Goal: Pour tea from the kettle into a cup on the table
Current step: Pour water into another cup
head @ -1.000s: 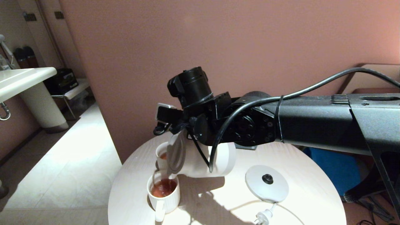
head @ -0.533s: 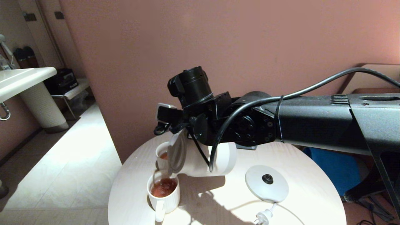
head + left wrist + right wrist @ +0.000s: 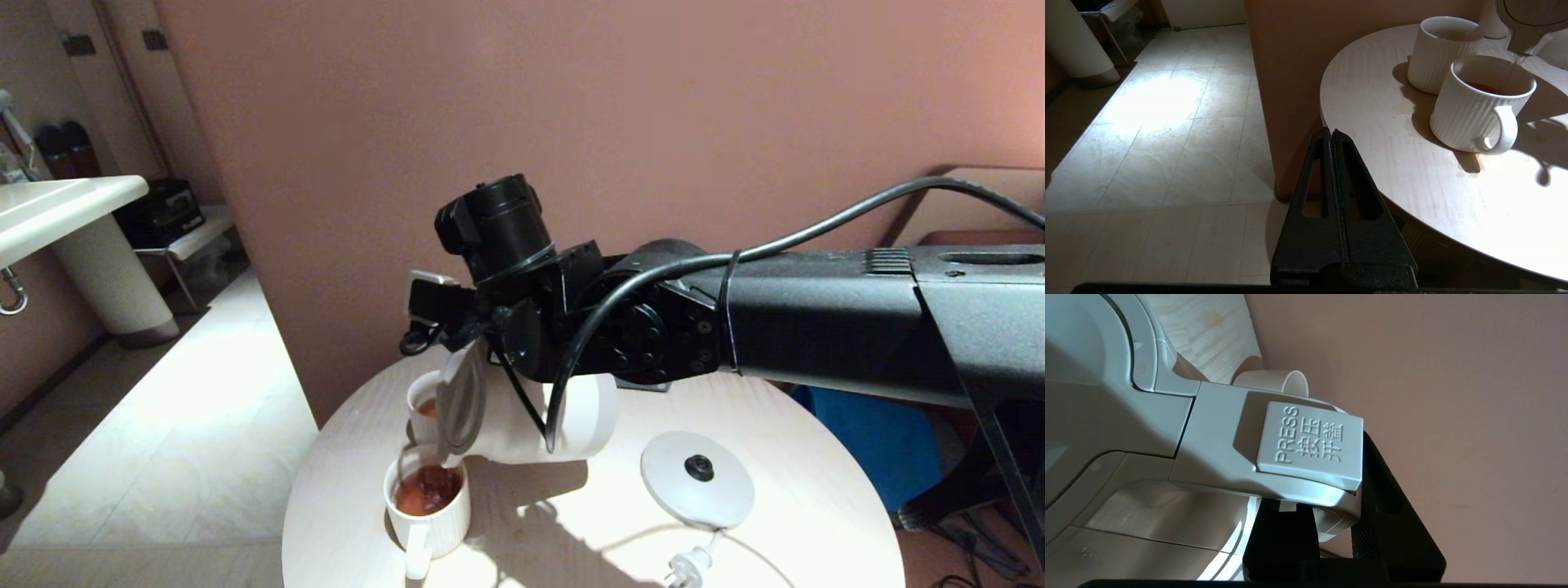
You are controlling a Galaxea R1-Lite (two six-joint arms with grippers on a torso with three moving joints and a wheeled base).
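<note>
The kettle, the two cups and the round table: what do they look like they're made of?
The kettle looks like smooth white plastic: moulded seams and an embossed lid button. The near cup and the far cup look like glazed white ceramic, with ribbed walls and thick rims. The table shows pale wood grain with a matte finish; solid wood or veneer, I cannot tell.

Kettle base (image 3: 696, 480) with plug (image 3: 684, 569) at lower right; sink (image 3: 57, 206) at upper left, tiled floor (image 3: 155, 433) below.
</note>
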